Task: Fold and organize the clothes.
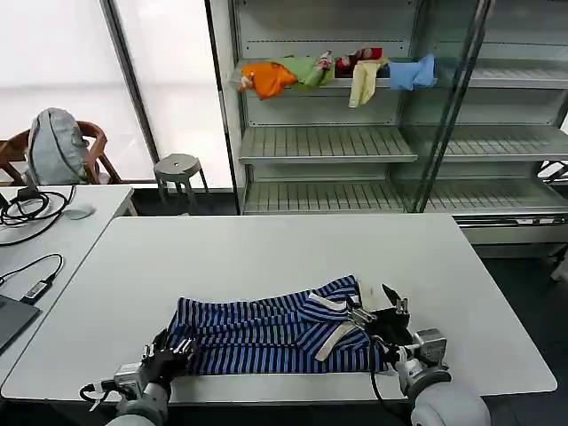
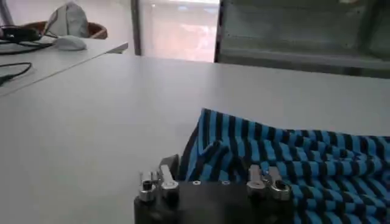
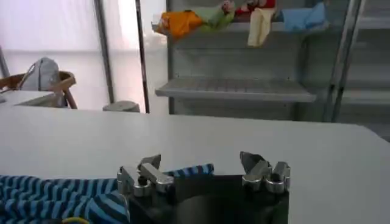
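The soft blue-and-black striped shirt (image 1: 271,335) lies lengthwise along the white table's (image 1: 266,248) near edge — left gripper (image 1: 167,351) at one end, right gripper (image 1: 377,319) at the other, both spread open, holding nothing.

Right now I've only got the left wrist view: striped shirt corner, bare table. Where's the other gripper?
Observer: The right gripper is at the shirt's opposite end, near the table's front edge. Its fingers are open, with nothing between them.
Operator: Is the shirt lying flat?
Observer: No. It's bunched into a long strip along the front edge, with the cream trim turned up on top toward the right end.
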Robot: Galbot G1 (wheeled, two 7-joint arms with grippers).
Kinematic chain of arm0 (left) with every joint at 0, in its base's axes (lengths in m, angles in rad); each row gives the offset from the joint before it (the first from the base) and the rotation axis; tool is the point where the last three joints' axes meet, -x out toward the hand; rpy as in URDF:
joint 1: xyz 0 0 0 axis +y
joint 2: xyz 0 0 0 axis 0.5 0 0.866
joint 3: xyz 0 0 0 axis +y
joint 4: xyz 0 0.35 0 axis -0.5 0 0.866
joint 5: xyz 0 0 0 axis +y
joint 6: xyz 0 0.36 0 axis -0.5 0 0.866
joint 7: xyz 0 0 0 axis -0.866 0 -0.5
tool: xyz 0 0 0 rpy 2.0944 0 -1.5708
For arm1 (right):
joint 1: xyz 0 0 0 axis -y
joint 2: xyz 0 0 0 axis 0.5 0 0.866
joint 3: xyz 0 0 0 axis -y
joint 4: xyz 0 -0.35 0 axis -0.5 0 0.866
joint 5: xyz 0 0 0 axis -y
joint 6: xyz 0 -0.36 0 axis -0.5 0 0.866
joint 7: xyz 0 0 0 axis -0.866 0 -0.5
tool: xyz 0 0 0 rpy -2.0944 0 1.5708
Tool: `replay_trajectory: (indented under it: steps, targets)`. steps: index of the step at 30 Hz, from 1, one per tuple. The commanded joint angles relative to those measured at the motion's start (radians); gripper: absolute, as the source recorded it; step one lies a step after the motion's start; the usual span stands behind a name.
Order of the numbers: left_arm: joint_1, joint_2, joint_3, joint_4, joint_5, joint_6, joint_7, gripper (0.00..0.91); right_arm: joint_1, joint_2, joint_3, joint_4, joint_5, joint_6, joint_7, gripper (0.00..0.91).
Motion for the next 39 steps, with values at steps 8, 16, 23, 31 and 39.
replay_trajectory:
  steps: [8,16,23,31,39]
  targets:
    - [-0.013,-0.014,0.018,0.02,0.08,0.008,0.036,0.01,-0.001,0.001,-0.002,0.0,-0.008,0.0,0.002,0.907]
    - [-0.005,0.056,-0.219,0.004,0.1,0.044,0.173,0.01,0.009,-0.004,0.002,0.0,-0.011,0.0,0.001,0.907]
    - [0.065,0.137,-0.509,0.06,0.097,0.081,0.229,0.01,0.027,-0.003,0.046,0.004,0.0,0.002,-0.006,0.907]
    - [0.083,0.237,-0.756,0.166,0.111,0.1,0.324,0.01,0.036,-0.005,0.04,-0.003,0.003,0.009,-0.01,0.907]
    - [0.08,0.202,-0.702,-0.019,0.125,0.133,0.341,0.01,0.023,0.0,0.044,-0.002,0.001,0.011,-0.011,0.907]
